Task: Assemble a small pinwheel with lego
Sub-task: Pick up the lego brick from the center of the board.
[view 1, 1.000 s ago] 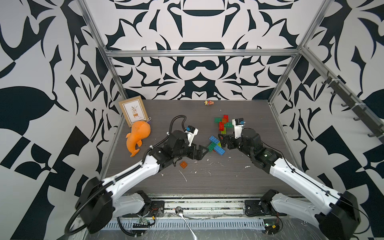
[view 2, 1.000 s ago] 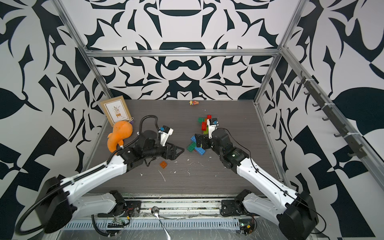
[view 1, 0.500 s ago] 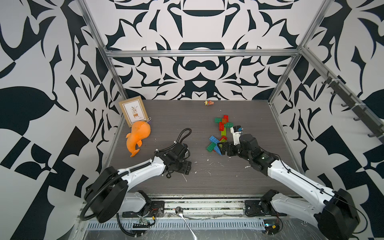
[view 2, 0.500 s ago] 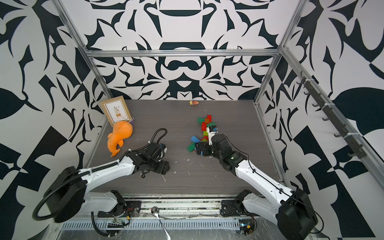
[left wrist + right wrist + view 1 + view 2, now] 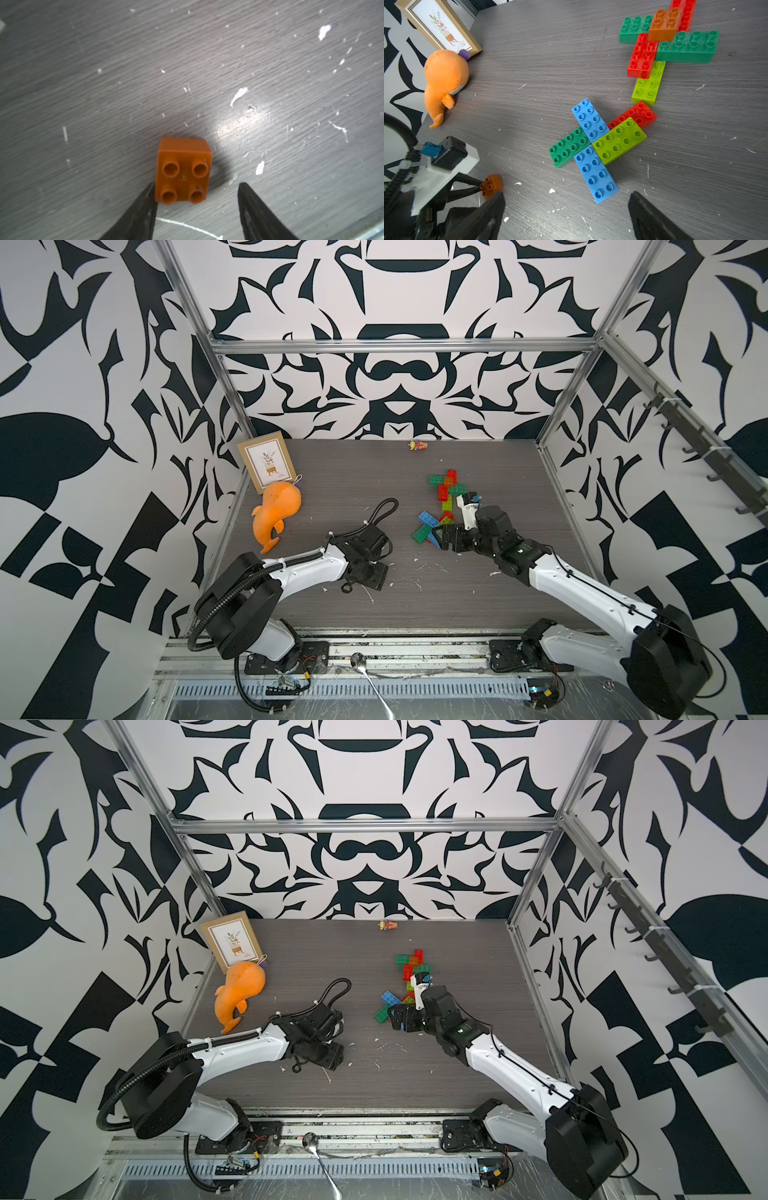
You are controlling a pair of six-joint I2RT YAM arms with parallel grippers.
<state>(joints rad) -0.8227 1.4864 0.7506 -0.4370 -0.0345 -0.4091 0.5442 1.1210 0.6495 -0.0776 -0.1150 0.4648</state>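
A small orange lego brick [image 5: 184, 170] lies studs-up on the dark table, between the fingers of my left gripper [image 5: 197, 184]. One finger touches its side and the other stands well apart, so the jaws are open. In the right wrist view the same brick [image 5: 492, 186] shows at the left gripper's tips. My right gripper [image 5: 566, 193] is open wide just short of a flat cross of blue [image 5: 596, 174], dark green [image 5: 569, 147] and lime [image 5: 618, 141] bricks. In both top views the left wrist [image 5: 365, 568] hides the orange brick.
Farther back lies a second cluster of red, green and lime bricks with an orange brick [image 5: 664, 22] on top. An orange plush whale [image 5: 276, 510] and a framed picture [image 5: 268, 466] stand at the back left. A tiny toy figure [image 5: 417, 445] is by the back wall.
My left arm has pulled back and dropped over the orange brick, and its jaws have narrowed around it. My right gripper has lowered toward the near brick cross.
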